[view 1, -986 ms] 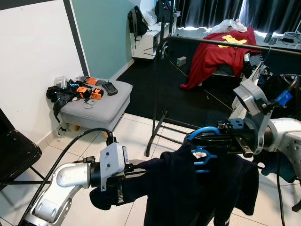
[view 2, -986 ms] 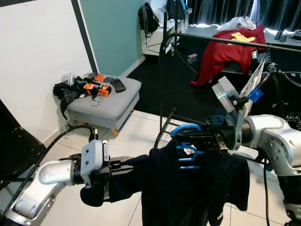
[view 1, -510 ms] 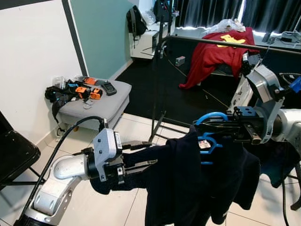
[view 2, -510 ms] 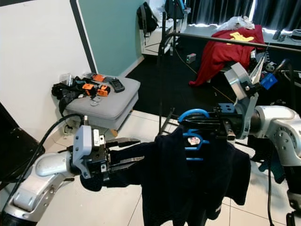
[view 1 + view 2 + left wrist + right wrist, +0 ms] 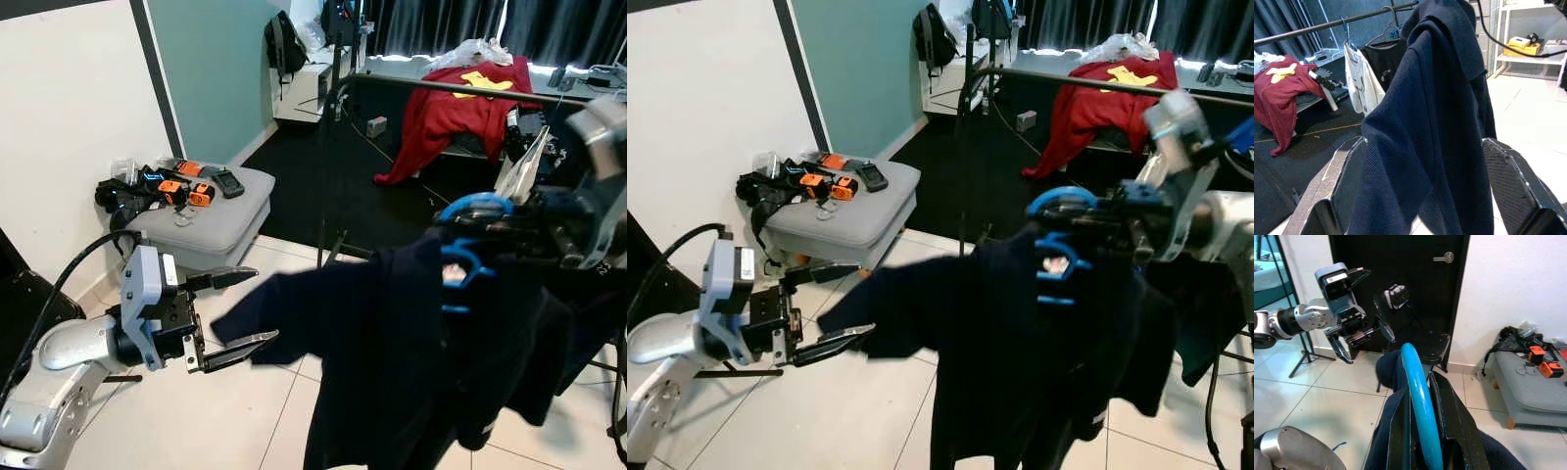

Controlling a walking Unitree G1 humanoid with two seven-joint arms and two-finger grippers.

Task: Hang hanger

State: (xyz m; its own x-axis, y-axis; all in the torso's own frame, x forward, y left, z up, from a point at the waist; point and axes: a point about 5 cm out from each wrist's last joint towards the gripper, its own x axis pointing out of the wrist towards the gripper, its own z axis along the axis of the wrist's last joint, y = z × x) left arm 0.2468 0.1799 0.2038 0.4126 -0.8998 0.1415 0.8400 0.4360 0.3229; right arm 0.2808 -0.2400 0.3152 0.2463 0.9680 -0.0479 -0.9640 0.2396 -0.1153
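Note:
A dark navy sweater (image 5: 392,343) hangs on a blue hanger (image 5: 458,279). My right gripper (image 5: 490,223) is shut on the hanger's blue hook (image 5: 1418,391) and holds it up at the right, below and in front of the black clothes rail (image 5: 460,90). My left gripper (image 5: 240,311) stands open at the lower left, its fingertips just past the loose sleeve end (image 5: 245,318). In the left wrist view the sleeve (image 5: 1415,147) hangs ahead between the two spread fingers (image 5: 1344,181), apart from both.
A red garment (image 5: 446,113) lies behind the rail, and white and black clothes (image 5: 1364,83) hang on it. The rack's upright pole (image 5: 328,166) stands mid-room. A grey ottoman (image 5: 201,220) with tools sits at the left wall. A black chair (image 5: 24,299) is at the far left.
My left gripper opened, let go of the sleeve and drew back to the left. My right gripper carried the hanger and sweater up and to the right.

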